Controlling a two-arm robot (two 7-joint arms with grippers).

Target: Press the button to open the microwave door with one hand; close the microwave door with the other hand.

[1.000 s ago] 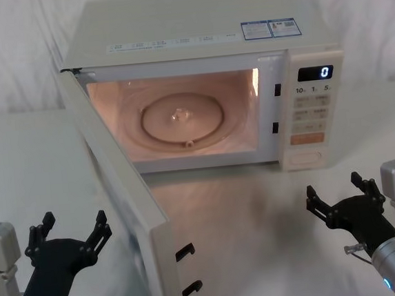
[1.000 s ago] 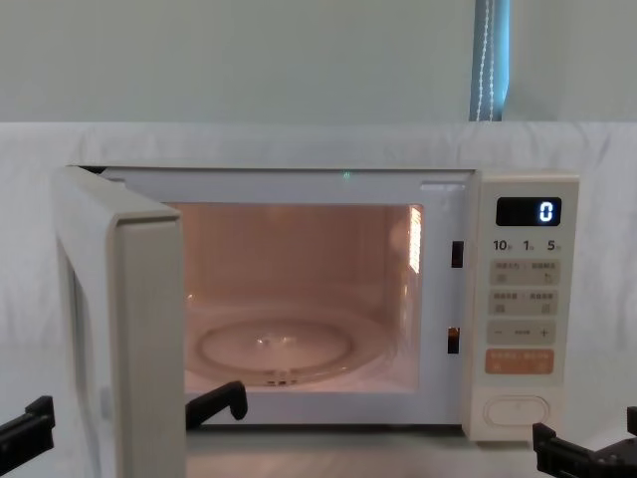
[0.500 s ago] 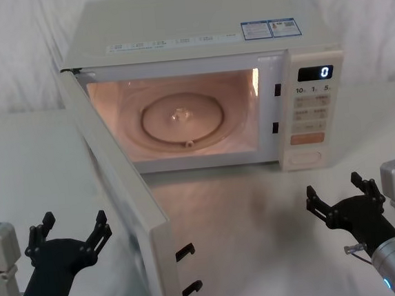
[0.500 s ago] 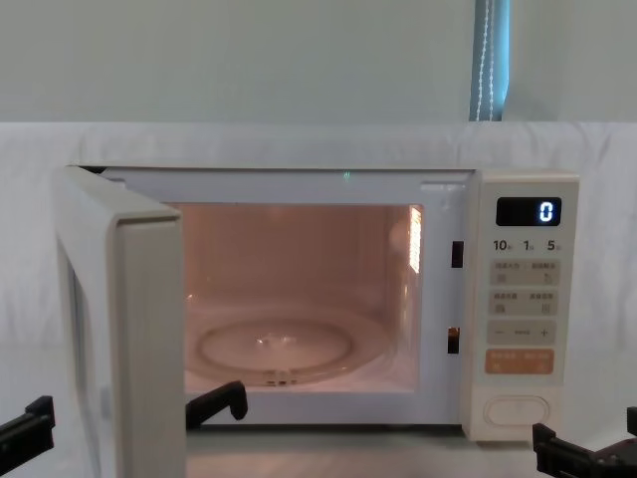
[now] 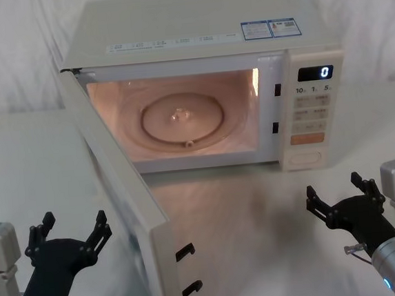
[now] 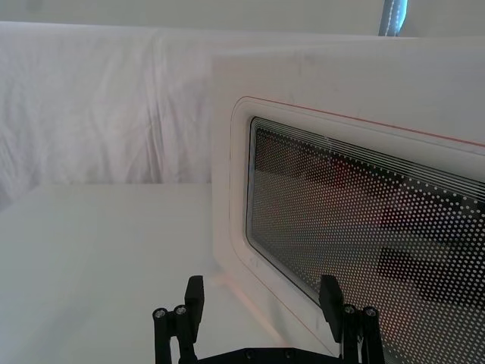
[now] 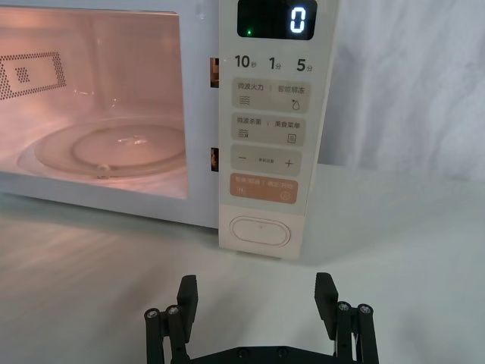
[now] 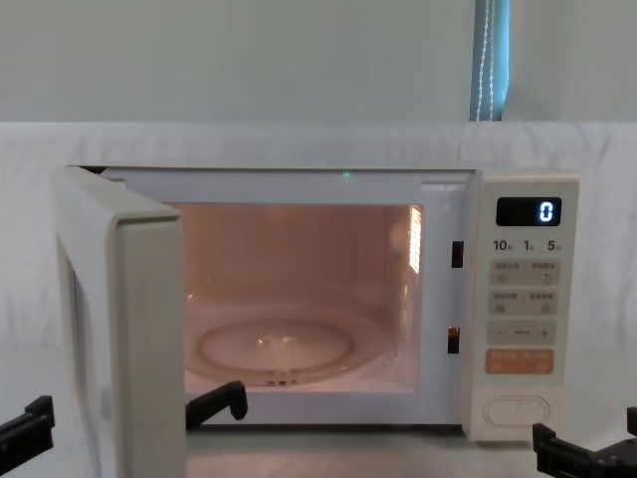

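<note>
Cream microwave door [image 5: 123, 210] stands swung wide, cavity lit, so the button [image 5: 304, 158] press looks done. Closing remains: left tool [image 5: 69, 244] beside the door, right tool [image 5: 346, 201] near the keypad, both spread open, empty.

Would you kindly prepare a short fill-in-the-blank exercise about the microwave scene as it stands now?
1. The microwave door stands ____, and the cavity is lit.
2. The digital display shows the digit ____.
3. The button sits directly below the ____ rectangular key.
4. The left tool is on the door's outer side and the right tool is in front of the keypad; both have their fingers ____.

Missing words: open; 0; orange; open
</note>
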